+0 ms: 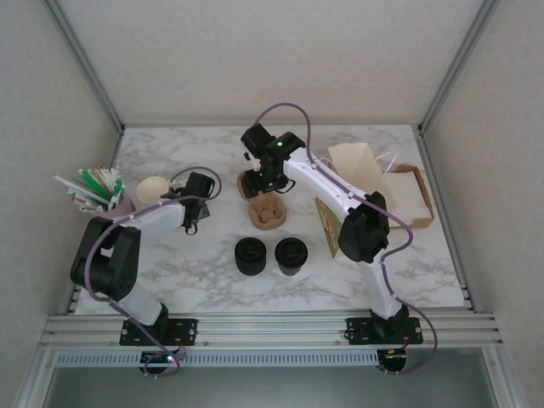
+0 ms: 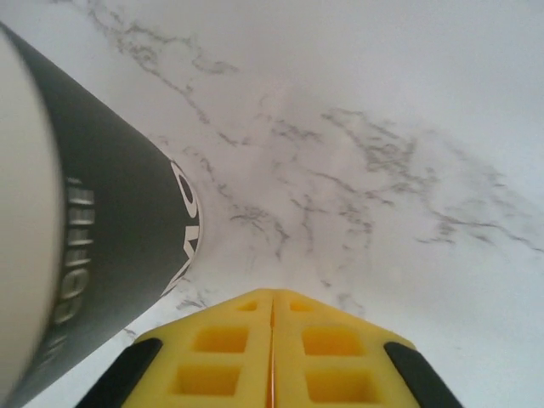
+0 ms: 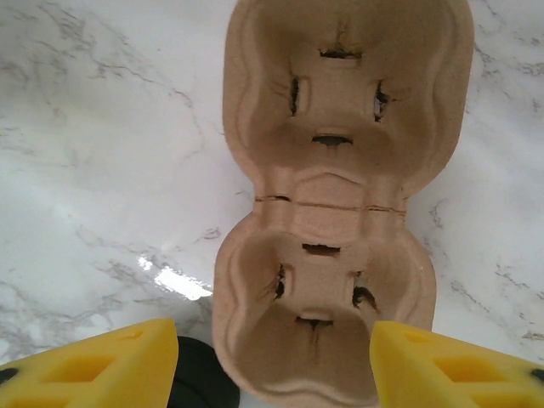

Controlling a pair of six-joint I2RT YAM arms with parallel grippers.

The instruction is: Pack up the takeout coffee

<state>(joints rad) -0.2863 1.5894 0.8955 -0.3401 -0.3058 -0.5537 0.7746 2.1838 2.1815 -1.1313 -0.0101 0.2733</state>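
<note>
Two black-topped round things stand side by side at the table's front middle. The right one (image 1: 291,256) looks like the lidded takeout coffee, and the left one (image 1: 251,256) like a squat stack of lids. Beyond them lies a brown pulp two-cup carrier (image 1: 269,212) (image 3: 340,212). My right gripper (image 1: 265,189) (image 3: 276,344) hangs open over its far end, with one yellow finger (image 3: 102,365) on each side of the nearest cell and nothing held. My left gripper (image 1: 189,223) (image 2: 272,293) is shut and empty. It sits beside a lidless dark cup (image 1: 153,189) (image 2: 110,221).
A holder of straws and stirrers (image 1: 93,189) stands at the far left. A white paper bag (image 1: 357,166), a brown cardboard box (image 1: 414,197) and a green packet (image 1: 327,225) crowd the right side. A dark round shape (image 3: 197,382) shows by my right gripper's left finger.
</note>
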